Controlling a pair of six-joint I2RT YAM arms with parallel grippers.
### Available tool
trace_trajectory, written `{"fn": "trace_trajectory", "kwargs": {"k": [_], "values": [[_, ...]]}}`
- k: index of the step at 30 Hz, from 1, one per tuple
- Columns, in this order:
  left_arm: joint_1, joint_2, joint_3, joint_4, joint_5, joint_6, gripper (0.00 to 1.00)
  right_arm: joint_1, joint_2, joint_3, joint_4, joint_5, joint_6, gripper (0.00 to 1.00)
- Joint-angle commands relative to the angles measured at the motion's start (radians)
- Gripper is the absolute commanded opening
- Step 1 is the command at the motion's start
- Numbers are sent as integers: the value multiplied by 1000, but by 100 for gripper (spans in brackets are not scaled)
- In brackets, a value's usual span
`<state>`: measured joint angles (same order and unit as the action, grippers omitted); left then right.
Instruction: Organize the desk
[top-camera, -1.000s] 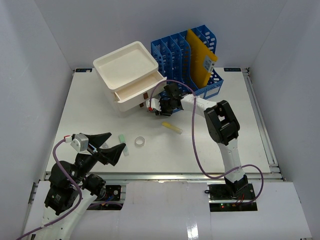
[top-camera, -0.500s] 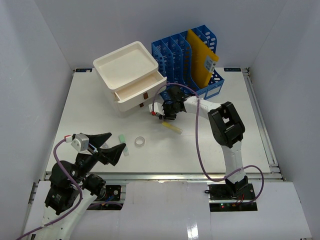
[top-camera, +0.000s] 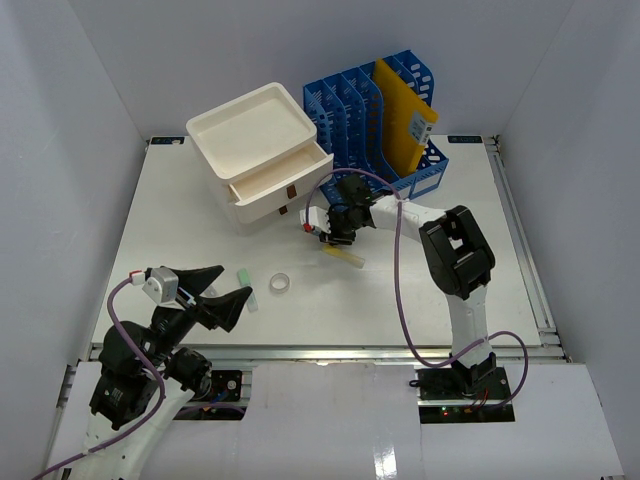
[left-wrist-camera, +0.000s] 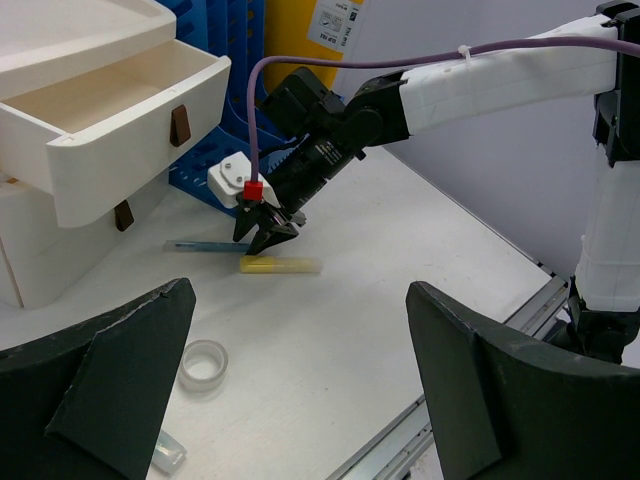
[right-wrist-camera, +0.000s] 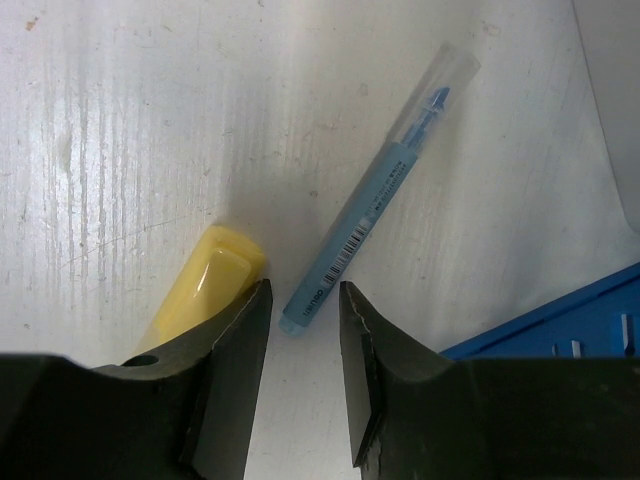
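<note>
The right claw (right-wrist-camera: 303, 300), slightly apart and empty, hangs over one end of the blue pen (right-wrist-camera: 375, 215); the left claw (left-wrist-camera: 300, 292) gapes wide.

Pen (right-wrist-camera: 372, 218) beside marker (right-wrist-camera: 208, 282) on desk (top-camera: 180, 245); tape ring (top-camera: 280, 284) left of both

Mostly plastics on a matt top

Large flat white desk (right-wrist-camera: 120, 120): matt, fine streaky scuffs; its silver metal front rail (top-camera: 330, 352): dull sheen; slim blue pen (right-wrist-camera: 370, 215): translucent plastic w/ clear cap; stubby yellow marker (right-wrist-camera: 210, 280): glossy plastic; cream drawer box (top-camera: 250, 125): smooth satin plastic; blue slotted file rack (top-camera: 350, 100): hard plastic; small clear tape ring (top-camera: 280, 284): see-thru, shiny.
</note>
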<state>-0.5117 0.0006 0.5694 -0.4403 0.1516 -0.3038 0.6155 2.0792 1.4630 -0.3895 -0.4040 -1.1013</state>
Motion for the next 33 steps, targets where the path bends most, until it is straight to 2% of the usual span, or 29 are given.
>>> {"fn": "trace_trajectory", "kwargs": {"k": [1, 4, 9, 19, 21, 33], "values": [[1, -47, -3, 9, 16, 6, 98, 23, 60, -18, -92, 73, 113, 45], [1, -47, -3, 9, 16, 5, 98, 26, 78, 18, -74, 89, 181, 48], [2, -47, -3, 9, 14, 6, 98, 39, 86, 18, -48, 101, 193, 49], [2, -47, -4, 9, 13, 5, 98, 50, 114, 29, -141, 90, 150, 26], [2, -48, -5, 8, 15, 5, 98, 50, 104, 19, -139, 91, 151, 8], [2, -40, -7, 9, 10, 5, 98, 46, -88, 8, -75, 100, 159, 8]]}}
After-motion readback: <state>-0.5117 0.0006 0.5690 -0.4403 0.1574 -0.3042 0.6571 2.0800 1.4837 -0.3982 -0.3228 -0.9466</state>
